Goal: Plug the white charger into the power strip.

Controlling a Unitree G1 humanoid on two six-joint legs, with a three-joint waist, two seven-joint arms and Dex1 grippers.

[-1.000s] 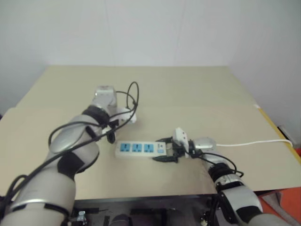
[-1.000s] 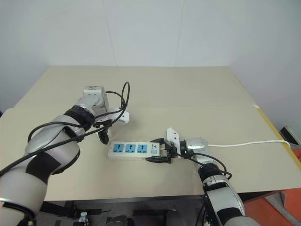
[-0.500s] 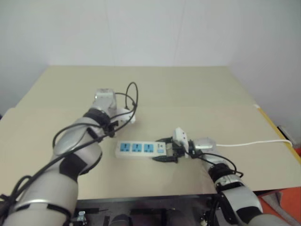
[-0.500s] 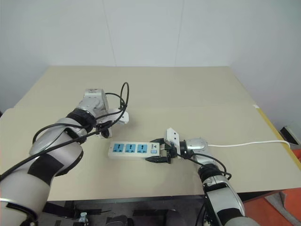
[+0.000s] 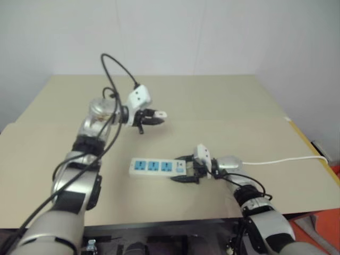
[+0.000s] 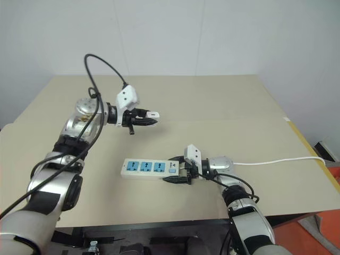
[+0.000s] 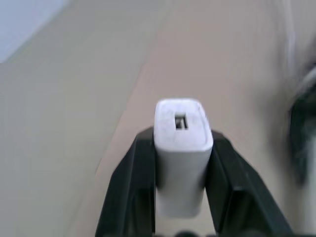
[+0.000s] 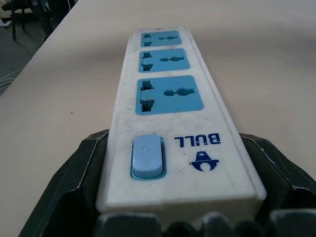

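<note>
The left gripper (image 6: 150,118) has been raised off the table (image 6: 223,101) since a second ago and is now clamped on the charger (image 7: 181,148), held above and behind the strip (image 6: 150,168), fingers pointing right, roughly level. The right gripper (image 6: 177,170) is unmoved, gripping the strip's switch end.

The power strip (image 5: 158,167) lies on the table (image 5: 223,106); the white charger (image 5: 160,113) is above and behind it.
</note>
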